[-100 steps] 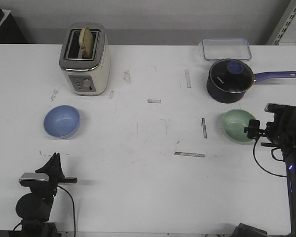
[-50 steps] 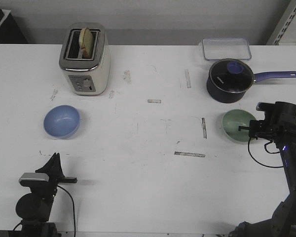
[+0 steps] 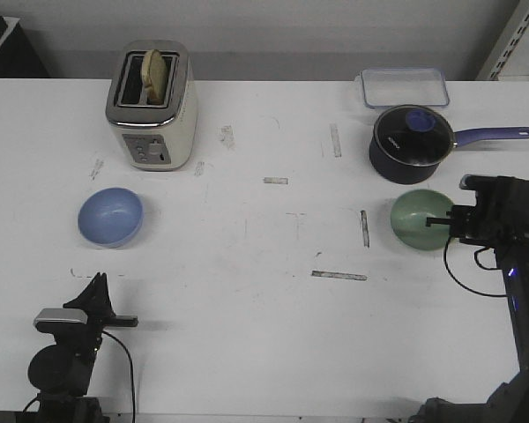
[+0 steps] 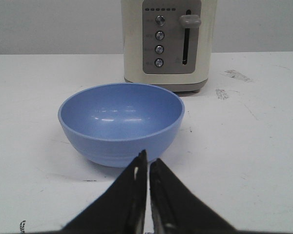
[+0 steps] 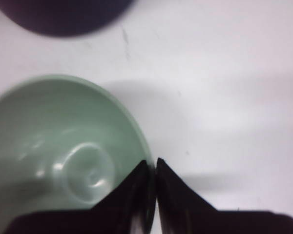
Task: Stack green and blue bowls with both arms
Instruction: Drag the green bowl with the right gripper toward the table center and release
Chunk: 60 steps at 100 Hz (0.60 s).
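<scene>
Toaster (image 3: 152,106), saucepan (image 3: 411,144), lidded container (image 3: 405,87)

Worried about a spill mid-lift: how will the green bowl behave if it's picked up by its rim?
The green bowl looks rigid, thin-walled and empty, so probably light. Held at one rim spot by the right claw, it may tilt. Its matte surface probably gives fair grip, though the rounded underside could rock or slide if nudged.

Bright even overhead light, soft shadows, right wrist view blurred, glare inside green bowl (image 5: 63,156), front view sharp
</scene>
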{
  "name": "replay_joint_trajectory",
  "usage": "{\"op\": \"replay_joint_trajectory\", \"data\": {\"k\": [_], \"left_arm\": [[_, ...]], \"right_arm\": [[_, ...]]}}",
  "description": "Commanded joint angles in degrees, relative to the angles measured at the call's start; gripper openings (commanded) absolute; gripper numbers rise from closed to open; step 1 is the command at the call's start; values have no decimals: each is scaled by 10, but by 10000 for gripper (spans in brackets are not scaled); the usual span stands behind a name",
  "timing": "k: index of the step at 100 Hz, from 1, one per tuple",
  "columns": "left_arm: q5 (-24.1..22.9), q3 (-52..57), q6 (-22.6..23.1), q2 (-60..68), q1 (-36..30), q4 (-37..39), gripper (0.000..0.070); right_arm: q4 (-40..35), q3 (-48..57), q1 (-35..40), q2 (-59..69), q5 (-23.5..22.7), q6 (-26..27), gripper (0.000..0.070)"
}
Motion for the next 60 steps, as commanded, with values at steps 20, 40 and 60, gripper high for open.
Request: {"op": "replay_joint_trajectory", "data": {"k": [20,40,60], "left_arm": [[0,-12,-1,-1,1,7,1],[0,-12,-1,-1,1,7,1],[0,-12,-1,-1,1,7,1]], "right_arm": [[12,32,116,-79,-117,70,1],[2,32,297,-70,-104,77,2],[4,32,438,-13,-56,77,1]]}}
